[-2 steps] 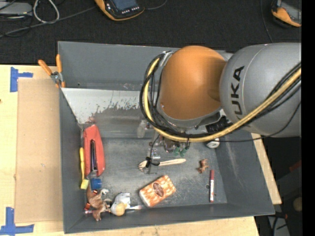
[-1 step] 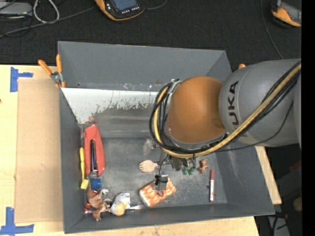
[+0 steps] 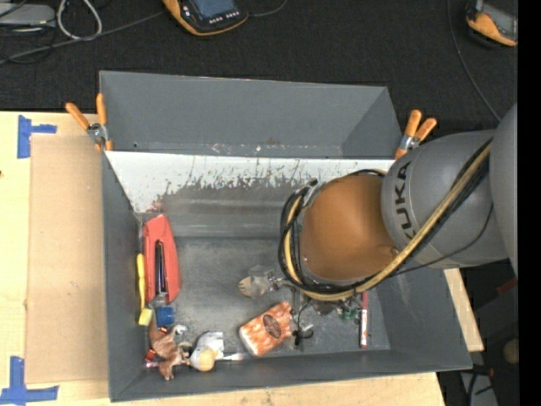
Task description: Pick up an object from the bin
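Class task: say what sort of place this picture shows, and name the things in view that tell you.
Probably a robotics lab set up for grasping trials: a KUKA arm reaches into a grey metal bin of small loose things, and a handheld control unit lies among cables behind.

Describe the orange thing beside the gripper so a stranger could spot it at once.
In the grey bin, look midway along the near wall. Beside the gripper lies a stubby orange-and-white patterned block. The tan lump beyond it and the white piece on its left are plain-coloured.
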Available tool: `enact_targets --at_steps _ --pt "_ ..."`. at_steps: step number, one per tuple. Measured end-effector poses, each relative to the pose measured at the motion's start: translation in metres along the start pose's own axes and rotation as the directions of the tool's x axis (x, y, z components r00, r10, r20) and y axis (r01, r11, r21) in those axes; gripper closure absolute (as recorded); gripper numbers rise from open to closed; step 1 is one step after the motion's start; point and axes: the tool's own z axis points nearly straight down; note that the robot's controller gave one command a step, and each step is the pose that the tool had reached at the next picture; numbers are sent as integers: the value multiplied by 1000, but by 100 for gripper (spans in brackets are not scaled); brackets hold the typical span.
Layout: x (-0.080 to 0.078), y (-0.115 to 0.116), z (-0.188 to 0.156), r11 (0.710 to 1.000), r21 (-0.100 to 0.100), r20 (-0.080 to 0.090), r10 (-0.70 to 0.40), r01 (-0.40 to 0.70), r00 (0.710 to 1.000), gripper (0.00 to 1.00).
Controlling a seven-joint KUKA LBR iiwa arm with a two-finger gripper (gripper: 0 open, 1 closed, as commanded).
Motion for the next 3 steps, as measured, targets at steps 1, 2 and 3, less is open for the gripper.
enact_targets --at_steps 1,2,3 --pt "20 6 18 995 5 11 104 -104 995 0" --pt "13 -1 19 1000 -1 -4 -13 13 1000 0" --pt "19 6 19 997 1 7 75 -75 997 100"
